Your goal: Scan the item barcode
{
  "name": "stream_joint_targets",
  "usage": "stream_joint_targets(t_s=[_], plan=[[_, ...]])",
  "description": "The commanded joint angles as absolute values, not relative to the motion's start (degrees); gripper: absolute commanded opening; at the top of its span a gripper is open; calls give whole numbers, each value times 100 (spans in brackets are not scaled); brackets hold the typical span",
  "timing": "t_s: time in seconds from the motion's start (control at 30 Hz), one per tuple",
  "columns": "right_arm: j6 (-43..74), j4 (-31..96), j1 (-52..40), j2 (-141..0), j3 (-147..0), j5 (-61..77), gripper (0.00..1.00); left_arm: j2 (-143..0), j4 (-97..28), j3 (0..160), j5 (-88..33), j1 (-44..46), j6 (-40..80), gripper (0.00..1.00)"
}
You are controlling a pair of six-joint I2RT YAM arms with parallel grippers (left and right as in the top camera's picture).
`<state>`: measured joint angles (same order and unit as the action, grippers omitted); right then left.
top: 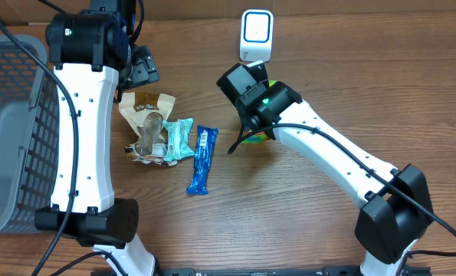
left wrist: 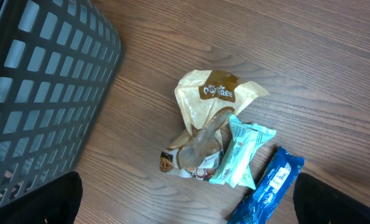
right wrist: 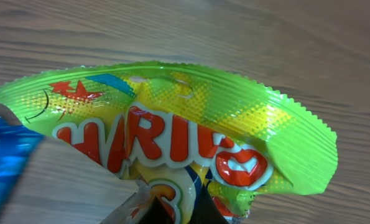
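Right gripper (right wrist: 172, 211) clenched on the green sweet bag (right wrist: 191, 118), just near of the scanner (top: 256, 34).
One blue bar (top: 201, 161), one teal packet (top: 178, 139) and one beige pouch (top: 146, 106) lie left, with the left gripper (top: 139, 70) spread empty above. I would carry the bag farther, barcode side flat toward the one scanner. One basket (top: 13, 130) sits leftmost.

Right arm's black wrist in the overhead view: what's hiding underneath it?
A crinkly lime-green plastic sweet bag with red-and-white lettering, gripped in the shut right pincer. From above only its green edge peeks out; the black wrist covers the rest. No barcode shows.
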<state>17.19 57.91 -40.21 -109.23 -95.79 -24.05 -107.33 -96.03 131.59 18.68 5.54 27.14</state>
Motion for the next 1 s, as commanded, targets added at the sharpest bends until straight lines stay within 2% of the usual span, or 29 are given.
stream_joint_targets(t_s=[0.0, 0.3, 0.77, 0.97], plan=[[1846, 5666, -3983, -10715, -9692, -1732, 4, -10772, -9596, 13135, 1944, 569, 2853, 100], [2270, 5686, -3977, -10715, -9682, -1723, 4, -10772, -9596, 13135, 1944, 569, 2853, 100], [2274, 5452, -3972, -10715, -9682, -1750, 4, -10772, -9596, 13135, 1944, 569, 2853, 100], [2274, 5146, -3972, -10715, -9682, -2237, 4, -10772, -9596, 13135, 1944, 567, 2853, 100]])
